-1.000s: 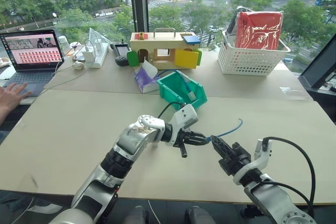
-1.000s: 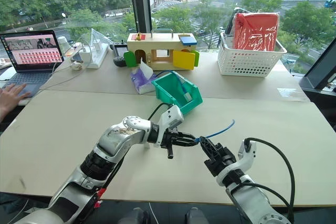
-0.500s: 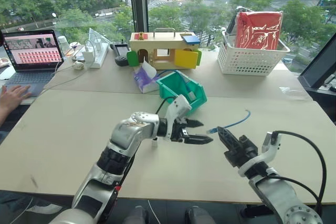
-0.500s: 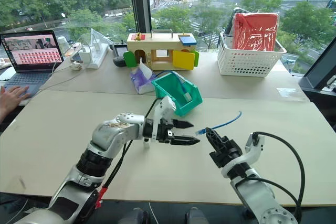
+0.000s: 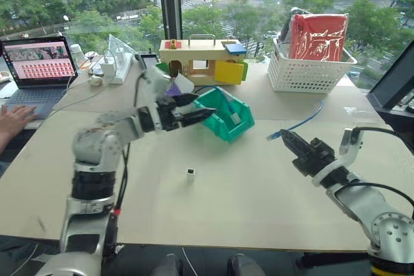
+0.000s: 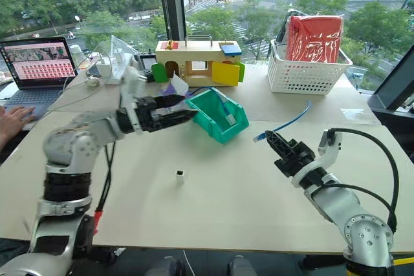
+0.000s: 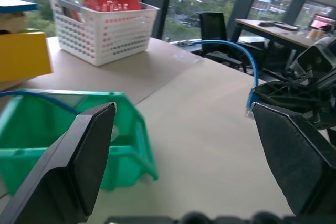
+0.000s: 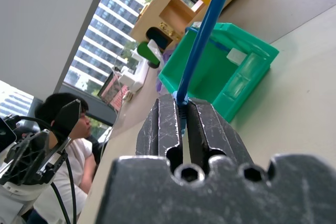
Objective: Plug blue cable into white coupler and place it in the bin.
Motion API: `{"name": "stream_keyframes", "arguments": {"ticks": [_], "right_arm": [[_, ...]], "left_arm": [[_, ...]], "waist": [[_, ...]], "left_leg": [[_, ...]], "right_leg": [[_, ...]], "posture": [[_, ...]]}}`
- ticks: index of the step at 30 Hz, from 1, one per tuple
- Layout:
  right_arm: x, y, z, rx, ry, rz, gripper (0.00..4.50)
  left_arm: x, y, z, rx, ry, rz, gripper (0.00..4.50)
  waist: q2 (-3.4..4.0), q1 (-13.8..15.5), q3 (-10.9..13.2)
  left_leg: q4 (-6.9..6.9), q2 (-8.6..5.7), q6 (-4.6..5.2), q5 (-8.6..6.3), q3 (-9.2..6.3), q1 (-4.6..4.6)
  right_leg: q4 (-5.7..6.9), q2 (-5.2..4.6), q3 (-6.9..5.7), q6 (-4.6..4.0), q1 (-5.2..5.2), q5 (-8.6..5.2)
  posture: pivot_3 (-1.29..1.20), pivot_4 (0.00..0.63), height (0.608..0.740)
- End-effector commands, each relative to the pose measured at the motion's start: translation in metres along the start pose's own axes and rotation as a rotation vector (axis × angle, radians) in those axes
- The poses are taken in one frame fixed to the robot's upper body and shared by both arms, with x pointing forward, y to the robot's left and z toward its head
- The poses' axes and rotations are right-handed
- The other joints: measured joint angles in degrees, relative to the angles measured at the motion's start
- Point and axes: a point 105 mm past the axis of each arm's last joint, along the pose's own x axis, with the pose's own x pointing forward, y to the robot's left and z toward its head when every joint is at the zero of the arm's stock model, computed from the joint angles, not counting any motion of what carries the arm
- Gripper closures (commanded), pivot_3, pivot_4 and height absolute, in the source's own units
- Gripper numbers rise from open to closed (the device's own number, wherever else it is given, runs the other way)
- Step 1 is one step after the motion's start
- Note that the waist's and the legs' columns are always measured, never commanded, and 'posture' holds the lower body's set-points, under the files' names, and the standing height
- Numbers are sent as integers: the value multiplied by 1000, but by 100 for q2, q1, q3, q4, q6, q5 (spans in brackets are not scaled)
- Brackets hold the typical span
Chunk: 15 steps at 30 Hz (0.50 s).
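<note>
The white coupler [image 5: 190, 172] stands alone on the tan table [image 5: 259, 198], apart from both grippers. My left gripper [image 5: 197, 108] hovers open and empty just left of the teal bin [image 5: 223, 121], pointing at it. Over the table at the right, my right gripper [image 5: 288, 138] is shut on the blue cable [image 5: 304, 119] near its plug end. The rest of the cord arcs up and away behind it. In the right wrist view the blue cable [image 8: 207, 24] rises from between the shut fingers [image 8: 163, 124], with the bin [image 8: 210, 72] beyond.
Behind the bin stand a wooden box with coloured doors [image 5: 202, 59] and a purple tissue pack [image 5: 173, 98]. A white lattice basket [image 5: 310, 69] holding a red bag sits at the back right. A laptop [image 5: 40, 63] and a person's hand [image 5: 14, 119] are at the far left.
My left gripper has opened and swung up and left toward the bin. The coupler now shows on the table where that arm was. My right gripper rose and drew right with the cable.
</note>
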Motion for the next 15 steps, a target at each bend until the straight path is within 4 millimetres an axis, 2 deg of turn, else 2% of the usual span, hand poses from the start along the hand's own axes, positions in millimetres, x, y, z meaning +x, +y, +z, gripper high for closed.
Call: {"name": "stream_keyframes", "arguments": {"ticks": [1, 3, 7, 15], "right_arm": [[4, 11, 7, -23, 7, 60, 4500], [8, 12, 7, -29, 20, 72, 4500], [11, 12, 8, -42, 31, 77, 4500], [13, 12, 9, -59, 35, 70, 4500]], "left_arm": [[-23, -5, -6, 39, -33, 29, 56], [-35, -6, -22, 49, -27, 76, 56], [-44, -6, -44, 36, -28, 145, 56], [-41, -24, -80, 29, -16, 199, 56]], "waist": [[-3, 27, 2], [-6, 70, 4], [-13, 151, 7], [-12, 137, 7]], "left_leg": [[-1, 0, 0, 0, 0, -1], [-1, -1, 0, 0, 5, -3], [7, -4, 6, 5, 21, -6], [9, -2, 7, 5, 22, -2]], "right_leg": [[-1, 0, -1, 0, 0, 0], [-3, -5, -4, 0, 0, 0], [-11, -11, -14, 1, 14, -1], [-13, -13, -13, 0, 25, 0]], "posture": [[0, 150, 730], [0, 150, 730], [0, 150, 730], [0, 150, 730]]}}
